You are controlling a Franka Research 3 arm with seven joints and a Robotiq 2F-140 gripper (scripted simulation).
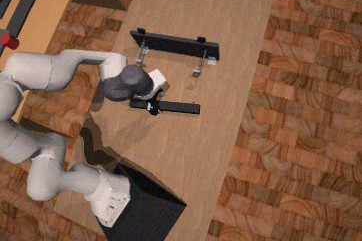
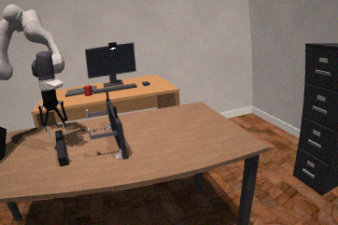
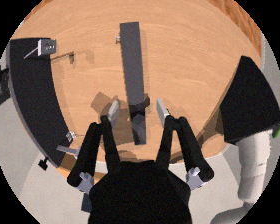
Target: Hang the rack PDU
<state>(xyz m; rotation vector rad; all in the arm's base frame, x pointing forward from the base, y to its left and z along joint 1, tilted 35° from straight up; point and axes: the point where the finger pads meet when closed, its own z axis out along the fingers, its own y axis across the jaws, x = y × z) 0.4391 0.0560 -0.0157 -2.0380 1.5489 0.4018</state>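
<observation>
I have the claw (image 3: pixel 136 117) half open and empty, poised above the rack PDU (image 3: pixel 132 76), which lies flat on the table (image 1: pixel 210 169), well apart from the keyhole plates; in the wrist view the bar runs from 12 to 6 o'clock between my fingertips, one on each side, neither touching it; from the top view the claw sits near the bar's 9 o'clock end rather than its middle; I judge a grasp there would let the long end sag, so I'd shift toward centre, descend straight, and close squarely across the narrow width; the black mounting panel (image 1: pixel 175 44) with its two brackets (image 1: pixel 199 69) stands toward 12 o'clock.
</observation>
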